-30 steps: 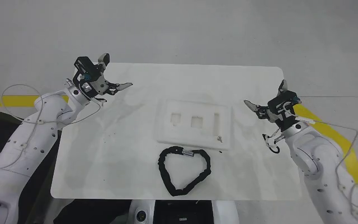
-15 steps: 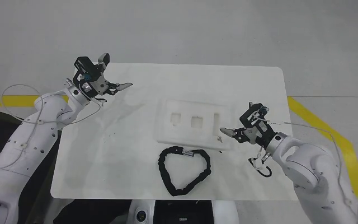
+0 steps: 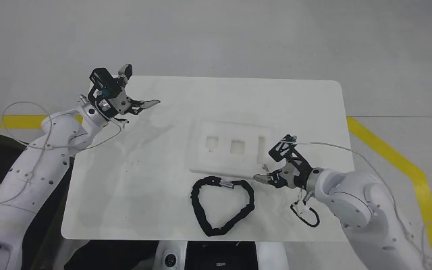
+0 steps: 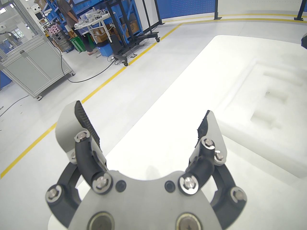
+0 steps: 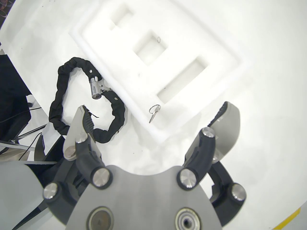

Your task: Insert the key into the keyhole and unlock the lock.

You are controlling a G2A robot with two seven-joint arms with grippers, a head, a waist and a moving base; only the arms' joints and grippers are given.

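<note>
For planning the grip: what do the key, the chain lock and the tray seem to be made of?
Key: probably bare metal, thin and silvery. Chain lock: matte black sleeve, seemingly fabric; its cylinder looks chromed, mirror-bright. Tray: likely white foam, matte, with cut pockets.

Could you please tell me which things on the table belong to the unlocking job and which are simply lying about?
For the job:
key, on the edge of the foam tray
black chain lock
its silver lock cylinder
right gripper, open, near the key

Lying about:
the foam tray itself
small ring by its middle recess
</note>
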